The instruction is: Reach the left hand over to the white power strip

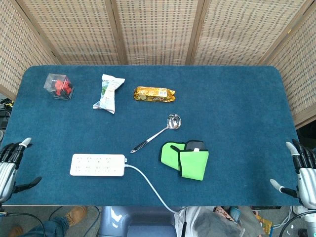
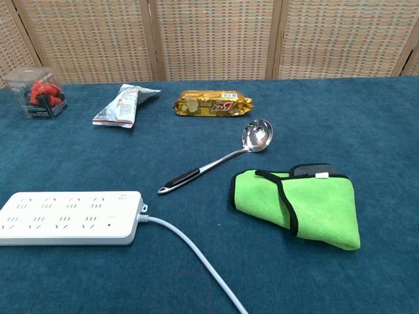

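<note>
The white power strip (image 1: 98,165) lies flat near the table's front left, its cord trailing off the front edge; the chest view shows the power strip (image 2: 69,218) at lower left. My left hand (image 1: 11,165) hovers at the table's left front corner, well left of the strip, fingers spread and holding nothing. At the right front corner my right hand (image 1: 301,170) is also spread and empty. Neither hand appears in the chest view.
On the blue table (image 1: 237,108) lie a metal ladle (image 1: 157,132), a folded green cloth (image 1: 186,160) over a dark object, a gold snack pack (image 1: 154,93), a white snack bag (image 1: 108,92) and a clear box with red contents (image 1: 59,86). Wicker screens stand behind.
</note>
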You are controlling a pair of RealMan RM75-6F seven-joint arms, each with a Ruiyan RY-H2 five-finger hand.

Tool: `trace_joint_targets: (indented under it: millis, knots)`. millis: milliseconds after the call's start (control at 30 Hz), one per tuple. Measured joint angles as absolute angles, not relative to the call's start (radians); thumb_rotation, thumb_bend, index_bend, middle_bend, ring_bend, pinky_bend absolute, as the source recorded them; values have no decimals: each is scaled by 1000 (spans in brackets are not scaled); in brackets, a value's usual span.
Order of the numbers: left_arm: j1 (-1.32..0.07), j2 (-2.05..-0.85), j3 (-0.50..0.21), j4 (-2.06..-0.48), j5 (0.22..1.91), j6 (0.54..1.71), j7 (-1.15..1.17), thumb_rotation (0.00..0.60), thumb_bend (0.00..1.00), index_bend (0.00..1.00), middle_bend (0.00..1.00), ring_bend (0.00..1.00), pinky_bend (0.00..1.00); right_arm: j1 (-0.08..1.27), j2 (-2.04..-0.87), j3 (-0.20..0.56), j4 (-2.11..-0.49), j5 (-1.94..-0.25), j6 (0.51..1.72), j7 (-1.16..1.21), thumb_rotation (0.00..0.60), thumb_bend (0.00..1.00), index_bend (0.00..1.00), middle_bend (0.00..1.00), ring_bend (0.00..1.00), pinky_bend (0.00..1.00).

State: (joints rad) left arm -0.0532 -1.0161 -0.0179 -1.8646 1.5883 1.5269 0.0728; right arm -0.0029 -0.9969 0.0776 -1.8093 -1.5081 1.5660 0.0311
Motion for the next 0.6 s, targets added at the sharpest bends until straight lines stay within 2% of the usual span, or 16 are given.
trace_joint_targets:
  millis: [67, 133, 200, 367, 600]
  knots:
    - [-70, -1040, -16, -1846, 1598, 1498, 55, 600, 919, 0, 986, 930, 982, -3, -998, 78, -1809, -1508, 1566, 32, 600, 0, 0, 0, 0, 0]
    - [-86, -1060, -7, -1838, 1607, 1462, 41, 600, 997, 0, 1000, 983, 1000, -2, -998, 78, -1809, -1509, 1565, 31, 600, 0, 0, 0, 0, 0]
    - [-106, -1081, 9, -1836, 1615, 1406, 19, 600, 1000, 17, 1000, 998, 1000, -1, -999, 78, -1809, -1509, 1563, 30, 600, 0, 0, 0, 0, 0]
    - [-162, -1145, 34, -1854, 1590, 1253, 13, 600, 1000, 168, 1000, 1000, 1000, 1, -1001, 77, -1809, -1507, 1558, 26, 600, 0, 0, 0, 0, 0]
    - [-241, -1230, 19, -1915, 1406, 1098, 129, 600, 1000, 223, 1000, 1000, 1000, 7, -1001, 78, -1805, -1502, 1548, 30, 600, 0, 0, 0, 0, 0]
